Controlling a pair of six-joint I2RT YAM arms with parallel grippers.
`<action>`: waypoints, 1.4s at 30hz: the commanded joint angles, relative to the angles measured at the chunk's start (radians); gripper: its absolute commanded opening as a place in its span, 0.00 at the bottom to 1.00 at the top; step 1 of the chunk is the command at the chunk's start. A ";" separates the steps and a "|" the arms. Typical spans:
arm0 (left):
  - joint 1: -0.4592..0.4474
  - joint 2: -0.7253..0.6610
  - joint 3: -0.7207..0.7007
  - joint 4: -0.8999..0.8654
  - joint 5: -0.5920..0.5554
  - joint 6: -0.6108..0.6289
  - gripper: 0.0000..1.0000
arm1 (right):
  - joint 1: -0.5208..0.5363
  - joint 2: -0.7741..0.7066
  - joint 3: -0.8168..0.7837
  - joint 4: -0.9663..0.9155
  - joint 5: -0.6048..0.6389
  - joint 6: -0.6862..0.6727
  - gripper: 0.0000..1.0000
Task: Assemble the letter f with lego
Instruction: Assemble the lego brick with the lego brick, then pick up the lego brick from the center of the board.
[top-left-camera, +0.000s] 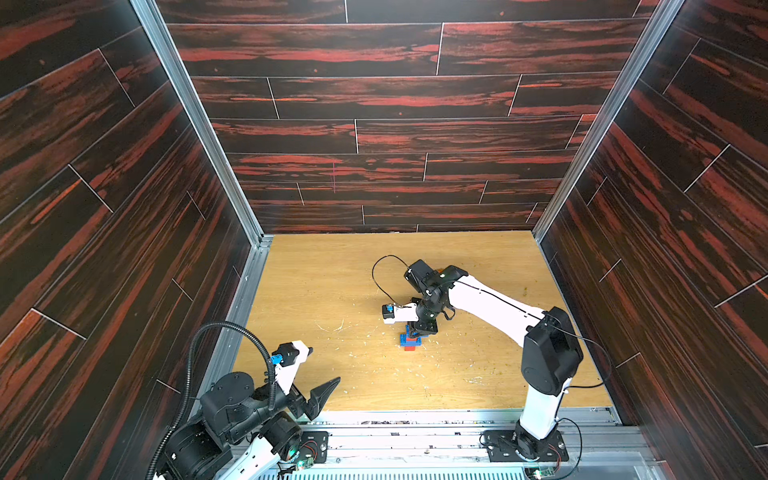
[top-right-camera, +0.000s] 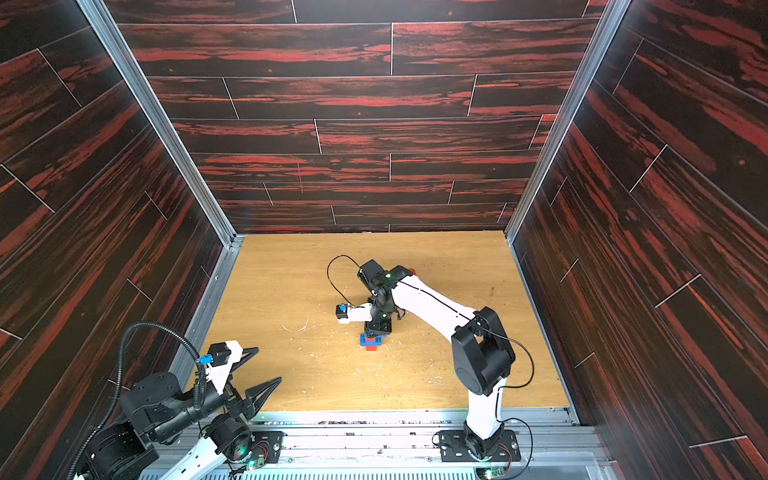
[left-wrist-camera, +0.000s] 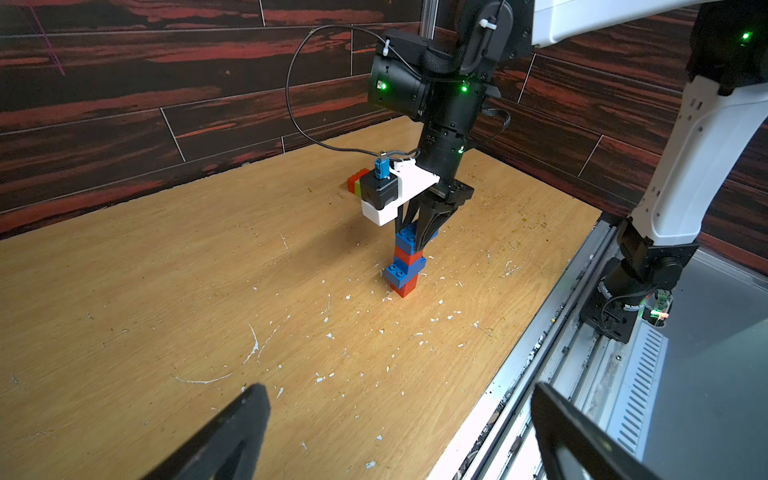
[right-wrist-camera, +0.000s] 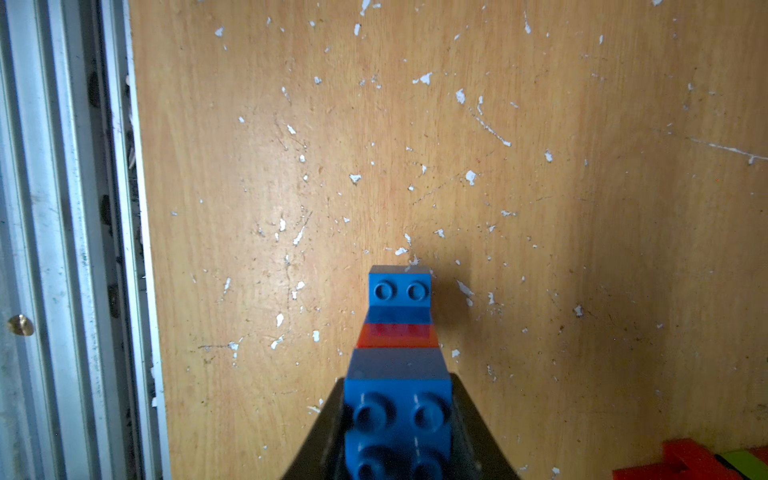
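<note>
at the middle of the table (top-left-camera: 332, 286), the right gripper (left-wrist-camera: 419, 239) is clamped on the top blue brick (right-wrist-camera: 397, 415) of an upright red-and-blue tower (left-wrist-camera: 405, 270). near the front-left corner the left gripper (top-left-camera: 324, 365) gapes wide, empty. spare red and green bricks (left-wrist-camera: 356, 183) lie behind the tower.

A scuffed, white-flecked wooden tabletop (top-left-camera: 332, 291) sits between dark red-streaked plank walls (top-left-camera: 374, 95).

Both top views are looking down from high above the lego stack (top-left-camera: 410, 340); left wrist is watching it sidelong, right wrist peering closely overhead.
</note>
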 joint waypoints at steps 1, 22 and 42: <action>-0.005 -0.009 0.007 0.004 0.001 -0.002 1.00 | 0.008 0.062 -0.105 -0.002 0.019 0.029 0.34; -0.004 0.015 0.008 0.003 0.011 0.001 1.00 | -0.011 0.128 -0.170 -0.006 -0.078 0.049 0.34; -0.004 0.075 0.014 0.006 0.012 0.006 1.00 | -0.053 -0.078 -0.275 0.124 -0.189 0.049 0.34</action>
